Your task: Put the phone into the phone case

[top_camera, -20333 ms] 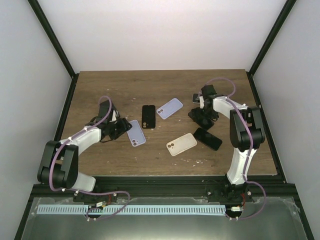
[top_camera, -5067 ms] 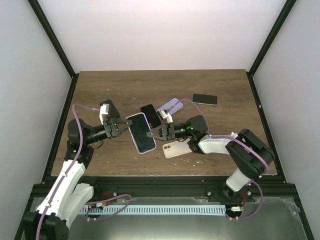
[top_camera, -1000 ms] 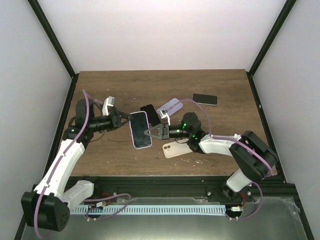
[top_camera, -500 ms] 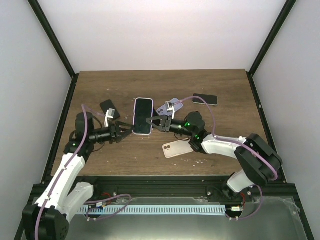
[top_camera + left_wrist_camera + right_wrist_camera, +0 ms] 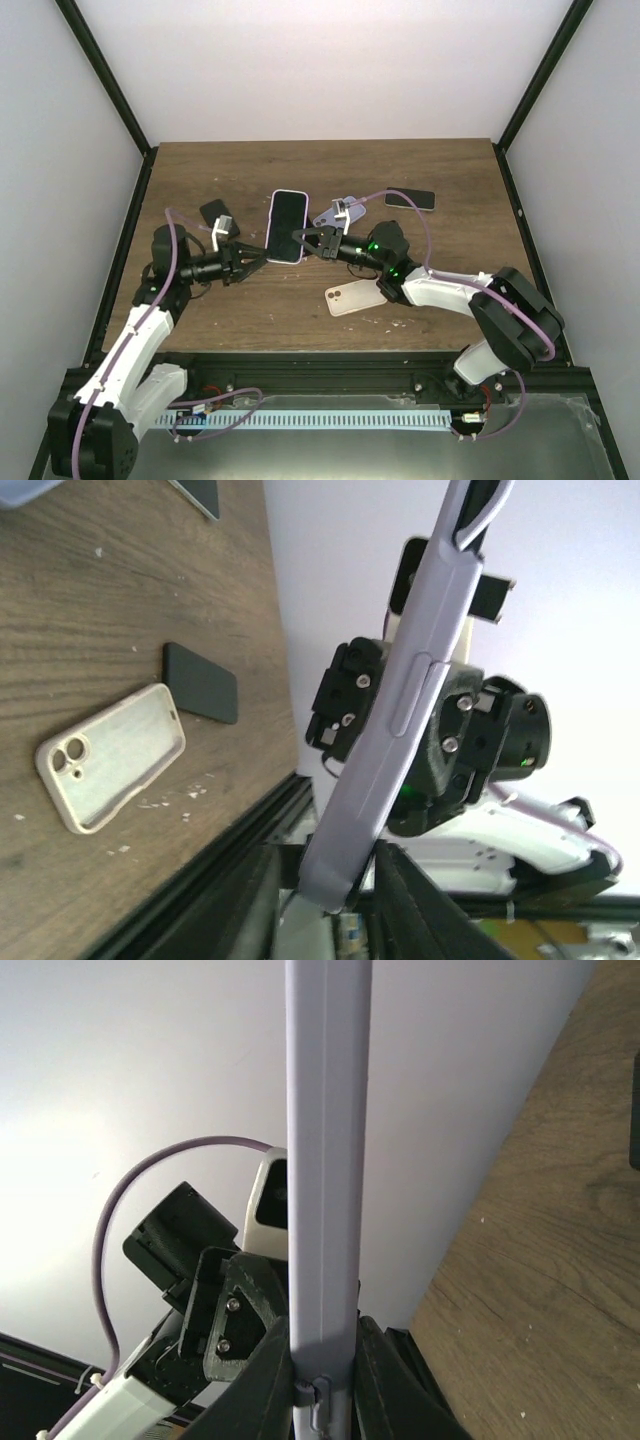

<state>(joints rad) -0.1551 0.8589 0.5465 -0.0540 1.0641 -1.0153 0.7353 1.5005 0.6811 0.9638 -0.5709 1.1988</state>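
Mid-scene, raised off the table: phone seated in lavender case, screen facing the top camera. The right gripper is clamped tight on its near right edge. Just near-left of it, the left gripper has its jaws partly apart, straddling the phone's end; contact cannot be told. A beige case lies nearer, a black phone far right, and a spare case just beyond the right gripper.
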